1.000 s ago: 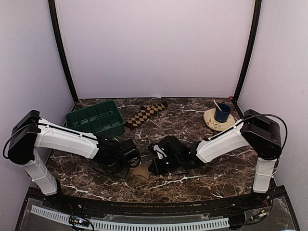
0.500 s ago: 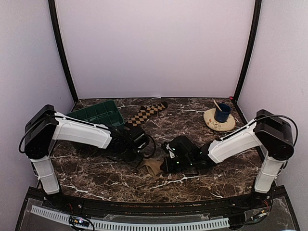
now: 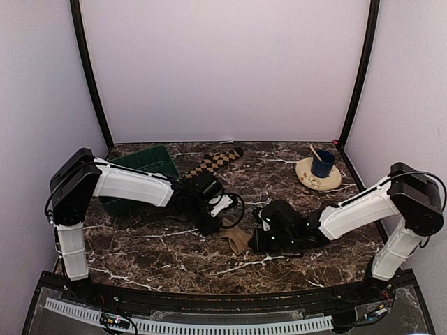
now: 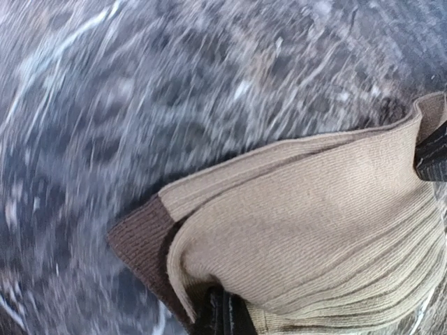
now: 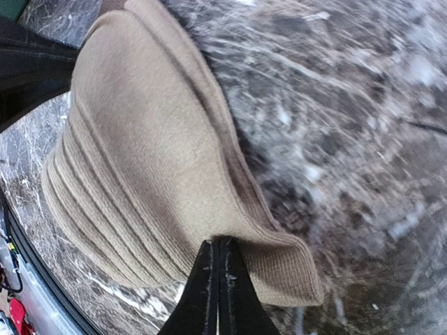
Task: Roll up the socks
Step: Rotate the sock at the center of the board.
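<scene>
The tan sock [image 3: 236,236] with a darker brown toe lies folded over itself on the marble table, between my two grippers. My left gripper [image 3: 221,222] is shut on its left edge; the left wrist view shows the tan sock [image 4: 307,223] at the lower right, its brown toe at the left, pinched by the left gripper [image 4: 222,315]. My right gripper [image 3: 255,240] is shut on the sock's ribbed cuff edge, seen as the tan sock [image 5: 140,153] in the right wrist view with the right gripper [image 5: 218,276] closed on it. The checkered thing [image 3: 211,165] lies flat at the back.
A green tray [image 3: 140,167] sits at the back left, partly behind my left arm. A tan plate [image 3: 310,180] with a blue cup [image 3: 323,163] stands at the back right. Side walls enclose the table.
Both grippers have moved to the right with the tan sock held between them. The left arm has stretched out further over the table.
</scene>
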